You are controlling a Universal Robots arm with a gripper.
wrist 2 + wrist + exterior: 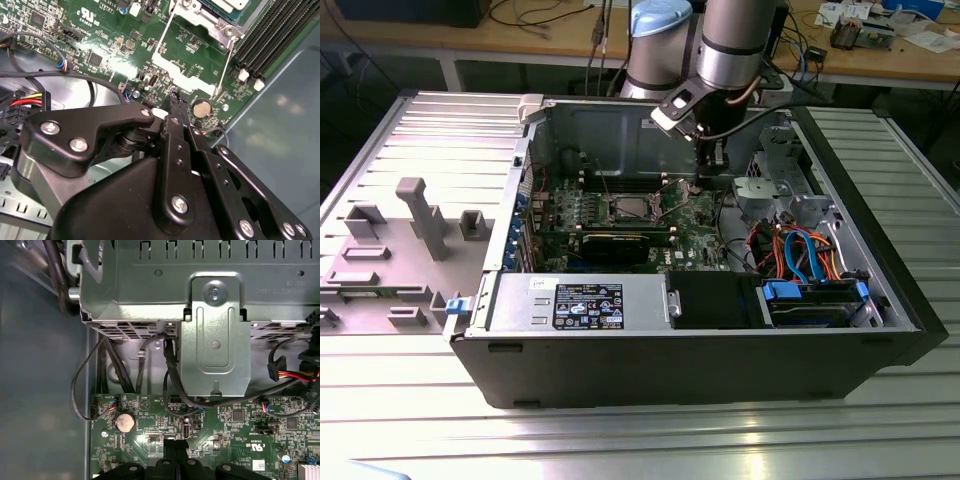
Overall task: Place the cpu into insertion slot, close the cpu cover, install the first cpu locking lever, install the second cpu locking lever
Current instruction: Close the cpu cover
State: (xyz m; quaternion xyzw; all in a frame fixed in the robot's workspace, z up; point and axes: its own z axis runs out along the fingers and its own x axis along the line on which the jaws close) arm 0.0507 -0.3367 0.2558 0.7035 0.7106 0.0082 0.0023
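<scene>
My gripper (175, 106) hangs inside the open computer case, fingers pressed together and holding nothing, its tips just above the green board beside a coin battery (201, 107). In the exterior view the gripper (713, 168) is to the right of the insertion slot (629, 208). The second wrist view catches a corner of the insertion slot (226, 16), with the silvery cpu cover (202, 19) lying on it and a pale face inside that looks like the cpu (231, 4). A thin wire locking lever (226, 62) runs along one side, another lever (168, 24) along the other.
Black memory slots (272, 27) lie beside the socket. A grey metal bracket (215, 345) and black cables (170, 375) stand close ahead of the fingertips (175, 446). A drive cage with orange and blue cables (800, 250) and a power supply (580, 300) crowd the case.
</scene>
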